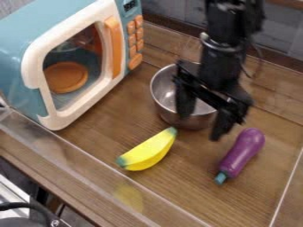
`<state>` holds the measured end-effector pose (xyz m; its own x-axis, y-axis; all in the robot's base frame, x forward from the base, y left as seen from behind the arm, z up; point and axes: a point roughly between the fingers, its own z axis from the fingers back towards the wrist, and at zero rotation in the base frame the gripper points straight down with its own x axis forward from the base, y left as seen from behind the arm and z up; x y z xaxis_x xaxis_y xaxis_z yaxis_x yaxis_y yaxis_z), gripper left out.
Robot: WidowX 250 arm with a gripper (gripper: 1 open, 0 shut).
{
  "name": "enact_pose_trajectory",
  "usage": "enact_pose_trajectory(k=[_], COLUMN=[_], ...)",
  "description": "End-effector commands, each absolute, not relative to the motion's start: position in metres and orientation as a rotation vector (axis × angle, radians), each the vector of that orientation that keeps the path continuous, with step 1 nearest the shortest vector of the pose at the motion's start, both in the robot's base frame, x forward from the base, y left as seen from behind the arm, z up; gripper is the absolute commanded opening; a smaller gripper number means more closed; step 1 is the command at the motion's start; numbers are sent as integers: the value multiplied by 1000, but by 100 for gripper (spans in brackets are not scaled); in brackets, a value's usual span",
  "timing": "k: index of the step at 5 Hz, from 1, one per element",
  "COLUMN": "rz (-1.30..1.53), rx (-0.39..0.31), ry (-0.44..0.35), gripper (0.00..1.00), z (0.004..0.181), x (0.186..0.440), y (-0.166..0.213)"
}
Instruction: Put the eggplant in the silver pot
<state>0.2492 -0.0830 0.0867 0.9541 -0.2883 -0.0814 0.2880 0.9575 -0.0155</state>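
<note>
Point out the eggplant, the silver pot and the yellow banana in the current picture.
eggplant (242, 152): camera view, middle of its purple body.
silver pot (162, 96): camera view, left part of its steel wall, clear of the arm.
banana (148, 150): camera view, middle of its yellow curve.
</note>
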Motion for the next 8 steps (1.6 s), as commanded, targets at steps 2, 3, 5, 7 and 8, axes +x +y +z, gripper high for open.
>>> enact_pose_trajectory(k=[2, 3, 5, 7, 8], rz=[-374, -338, -342, -332, -299], rx=[-7, -12, -5, 0, 2], ry=[6, 0, -20, -21, -21], gripper=[100, 100, 100, 100, 100], z=[91, 82, 65, 53, 44], x=[250, 255, 260, 262, 263], y=[-115, -123, -134, -128, -121])
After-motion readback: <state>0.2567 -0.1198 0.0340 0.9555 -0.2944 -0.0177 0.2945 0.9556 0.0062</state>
